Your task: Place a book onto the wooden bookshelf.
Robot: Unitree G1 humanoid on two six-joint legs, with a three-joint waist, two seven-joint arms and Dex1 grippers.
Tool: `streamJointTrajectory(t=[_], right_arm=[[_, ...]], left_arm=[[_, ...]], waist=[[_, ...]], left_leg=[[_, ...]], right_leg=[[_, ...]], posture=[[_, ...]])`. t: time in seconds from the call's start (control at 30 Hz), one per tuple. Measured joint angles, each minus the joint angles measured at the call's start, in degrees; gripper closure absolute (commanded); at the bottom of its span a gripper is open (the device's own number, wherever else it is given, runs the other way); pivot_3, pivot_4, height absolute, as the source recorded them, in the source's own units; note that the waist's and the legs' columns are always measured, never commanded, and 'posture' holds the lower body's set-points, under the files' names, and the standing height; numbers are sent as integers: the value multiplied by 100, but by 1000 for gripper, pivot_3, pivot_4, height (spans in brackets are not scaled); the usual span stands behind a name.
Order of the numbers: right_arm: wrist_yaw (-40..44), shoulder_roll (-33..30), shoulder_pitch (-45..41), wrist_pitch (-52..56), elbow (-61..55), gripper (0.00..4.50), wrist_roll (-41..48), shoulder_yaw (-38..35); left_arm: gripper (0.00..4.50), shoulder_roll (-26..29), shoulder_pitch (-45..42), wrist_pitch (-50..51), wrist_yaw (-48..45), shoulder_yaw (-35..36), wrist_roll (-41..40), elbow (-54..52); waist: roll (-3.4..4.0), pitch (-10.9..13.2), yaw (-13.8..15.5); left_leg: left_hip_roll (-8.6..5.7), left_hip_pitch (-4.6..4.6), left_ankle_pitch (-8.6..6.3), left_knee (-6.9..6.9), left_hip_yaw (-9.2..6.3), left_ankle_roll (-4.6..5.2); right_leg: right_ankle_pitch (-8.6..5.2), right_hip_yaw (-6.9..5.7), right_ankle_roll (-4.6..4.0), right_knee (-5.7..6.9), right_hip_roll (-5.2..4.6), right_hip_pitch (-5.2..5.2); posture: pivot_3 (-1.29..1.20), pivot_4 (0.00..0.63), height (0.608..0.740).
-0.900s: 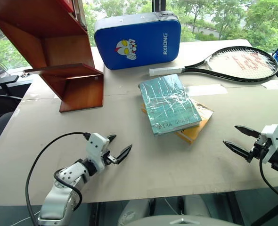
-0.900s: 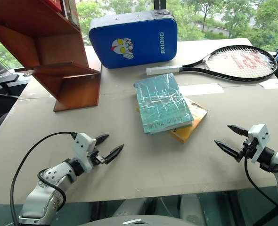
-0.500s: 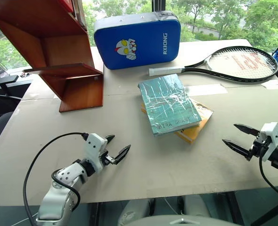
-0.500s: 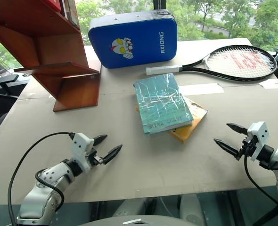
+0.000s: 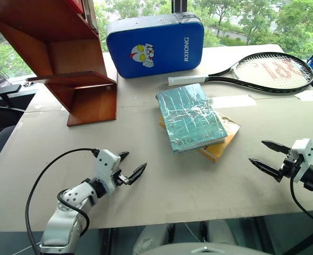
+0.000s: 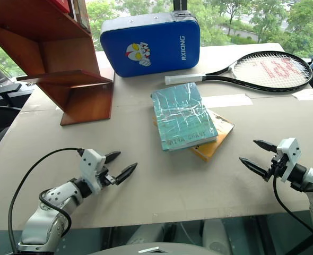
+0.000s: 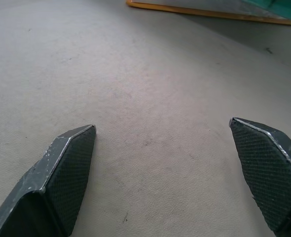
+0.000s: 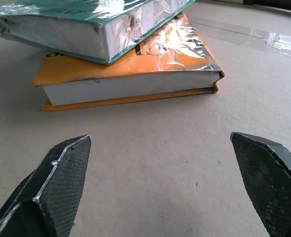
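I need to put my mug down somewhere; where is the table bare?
Bare: the wide near strip between the left tool and right tool, and the patch between the wooden bookshelf and the book. Crowded: the far side, with the blue case and racket.
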Motion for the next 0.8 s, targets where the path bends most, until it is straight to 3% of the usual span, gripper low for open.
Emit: streamJointTrajectory(t=[0.2, 0.47, 0.53, 0.8], right_arm=[[7, 1, 129, 53, -223, 0, 99, -9], [19, -334, 554, 944, -1606, 0, 920, -289], [5, -509, 717, 1385, -2253, 0, 1367, -476], [-439, -507, 1186, 1979, -3597, 0, 1851, -678]], left_arm=[[21, -59, -240, 406, -96, 34, -423, 13], [21, -282, -1116, 2477, 187, 367, -2710, -347], [21, -427, -1615, 3401, 470, 489, -3637, -33], [21, -1125, -3363, 5143, 993, 420, -4315, 2177]], waist=[[-1, 3, 3], [-6, 9, 13], [-10, 11, 18], [-50, 31, 15]], left_leg=[[0, -1, 0, 1, -2, 0], [0, -5, 0, 2, -8, 0], [0, -5, 0, 5, -12, 0], [-5, -7, 1, 14, -10, 0]], right_leg=[[0, -1, 0, 0, 0, -1], [0, -4, 1, 0, -1, -2], [0, -9, 1, 1, 1, -2], [1, -8, 3, 3, 1, -1]], posture=[[0, 150, 740], [0, 150, 740], [0, 150, 740], [0, 150, 740]])
